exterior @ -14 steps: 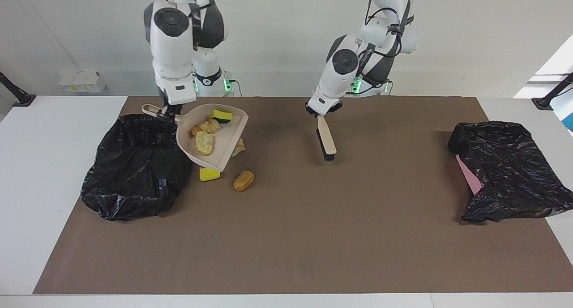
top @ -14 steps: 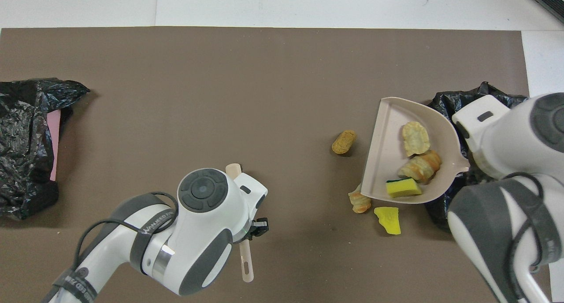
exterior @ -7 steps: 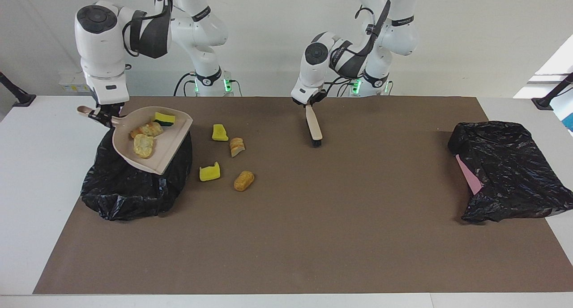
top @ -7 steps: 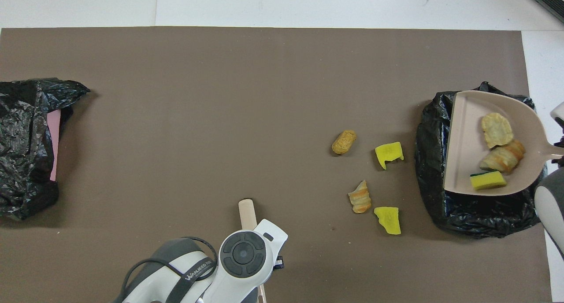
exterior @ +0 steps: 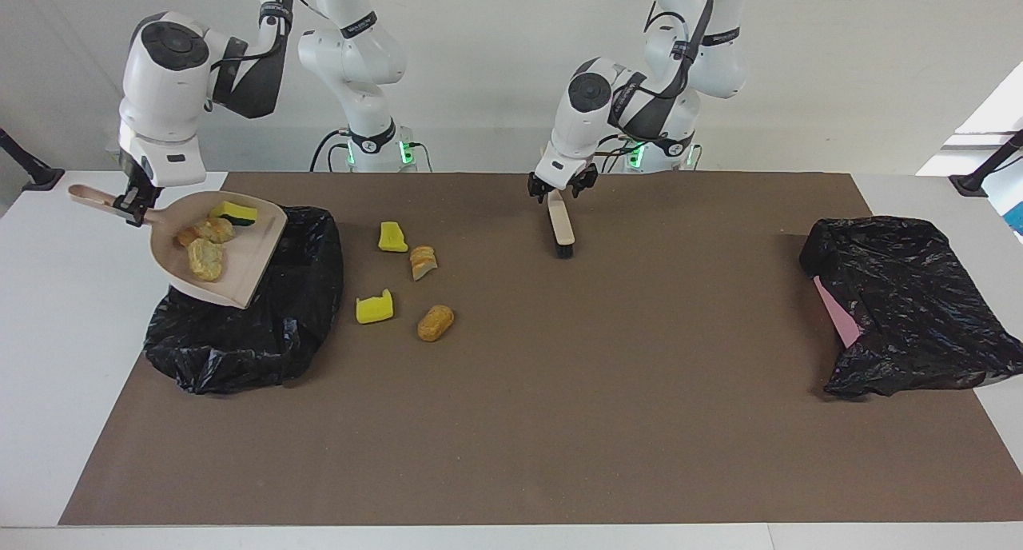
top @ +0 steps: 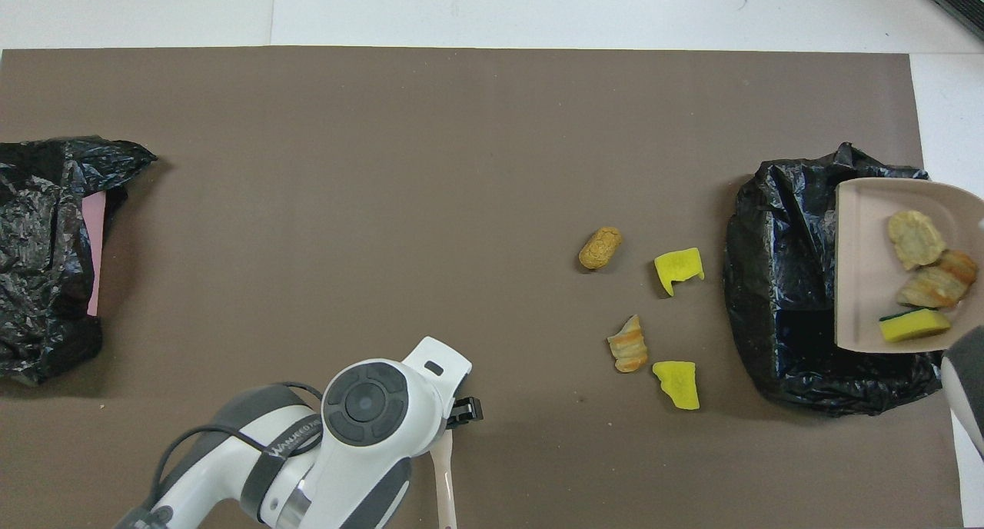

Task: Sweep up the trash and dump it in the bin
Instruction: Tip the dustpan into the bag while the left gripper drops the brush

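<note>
Carried out over the black bin bag, the dustpan, handle gripped in the right claw, holds light, soft trash; left claw opens above the brush.

A plain white wall rises past the white rectangular table, which carries a flat brown rectangular mat. Bright light, perhaps from a window, spills in.
</note>
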Robot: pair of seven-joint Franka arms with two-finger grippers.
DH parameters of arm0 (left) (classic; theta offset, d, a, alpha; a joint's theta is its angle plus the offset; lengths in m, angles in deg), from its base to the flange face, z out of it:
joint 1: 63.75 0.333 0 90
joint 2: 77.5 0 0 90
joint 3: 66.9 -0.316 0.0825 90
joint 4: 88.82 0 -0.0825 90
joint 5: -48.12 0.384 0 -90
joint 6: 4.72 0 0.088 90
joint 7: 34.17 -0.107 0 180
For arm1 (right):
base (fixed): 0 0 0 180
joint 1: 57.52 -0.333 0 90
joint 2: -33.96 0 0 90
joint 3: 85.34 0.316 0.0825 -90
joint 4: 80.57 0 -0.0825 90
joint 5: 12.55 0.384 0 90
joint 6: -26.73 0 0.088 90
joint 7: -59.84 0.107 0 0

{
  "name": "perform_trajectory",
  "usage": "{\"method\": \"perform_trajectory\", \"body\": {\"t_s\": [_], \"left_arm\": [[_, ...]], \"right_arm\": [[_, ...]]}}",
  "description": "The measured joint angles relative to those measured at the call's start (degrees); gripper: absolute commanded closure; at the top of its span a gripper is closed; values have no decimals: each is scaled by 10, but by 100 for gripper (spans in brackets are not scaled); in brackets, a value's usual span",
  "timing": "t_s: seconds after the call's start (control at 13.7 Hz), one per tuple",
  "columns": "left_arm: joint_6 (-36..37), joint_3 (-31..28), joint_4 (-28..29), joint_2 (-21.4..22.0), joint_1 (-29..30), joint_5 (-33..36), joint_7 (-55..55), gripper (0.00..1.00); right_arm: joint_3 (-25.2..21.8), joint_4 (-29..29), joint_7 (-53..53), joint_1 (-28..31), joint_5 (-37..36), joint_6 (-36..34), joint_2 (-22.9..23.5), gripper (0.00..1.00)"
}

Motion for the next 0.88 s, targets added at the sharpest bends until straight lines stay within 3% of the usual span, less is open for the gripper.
{"method": "perform_trajectory", "body": {"t_s": [0.22,0.44,0.73,0.88], "left_arm": [[0,-2,-39,-15,61,19,-32,0],[0,-3,-70,-27,116,32,-80,0],[20,-4,-128,-42,194,34,-165,0],[49,-4,-166,-49,227,34,-211,0]], "right_arm": [[1,9,76,-2,-11,-8,14,100],[9,-35,174,-4,1,-117,54,100],[11,-177,205,-43,29,-319,133,100],[12,-252,206,-63,25,-381,182,100]]}}
